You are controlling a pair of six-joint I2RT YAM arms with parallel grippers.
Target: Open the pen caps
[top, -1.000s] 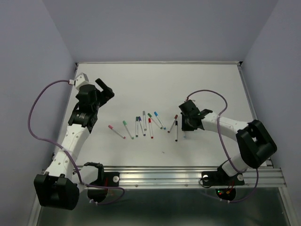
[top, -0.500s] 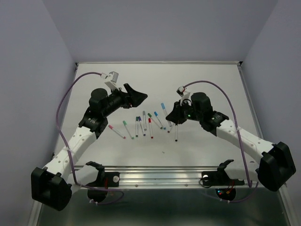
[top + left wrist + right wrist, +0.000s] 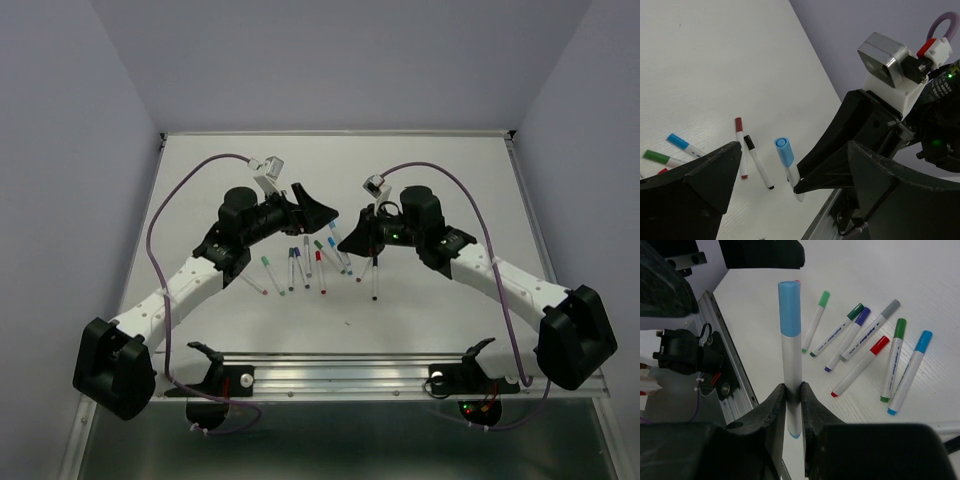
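My right gripper (image 3: 792, 395) is squeezed tight on the smooth white barrel of one thin pen (image 3: 791, 365). It holds the pen low down, so the pen stands straight up between my black fingers (image 3: 772, 412). Its light blue cap (image 3: 789, 307) is a small round tube, and it sits on the top end of the pen. My left gripper (image 3: 792, 155) is near that cap with its jaws wide apart. Its fingers (image 3: 695, 185) are dull, black and shaped like wedges. From my left wrist the cap shows in the gap between them and touches neither one. Farther down, the other pens (image 3: 857, 367) lie flat on the table (image 3: 940, 275), close together like a loose fan. Each has its cap on: light green, dark green, purple, grey, red, green and light blue. From my left wrist I see two more lying side by side, one with a dark red cap (image 3: 738, 123) and one with a black cap (image 3: 748, 142). The table is white with fine lines across it. Far behind it, the wall (image 3: 320, 60) is plain pale purple.
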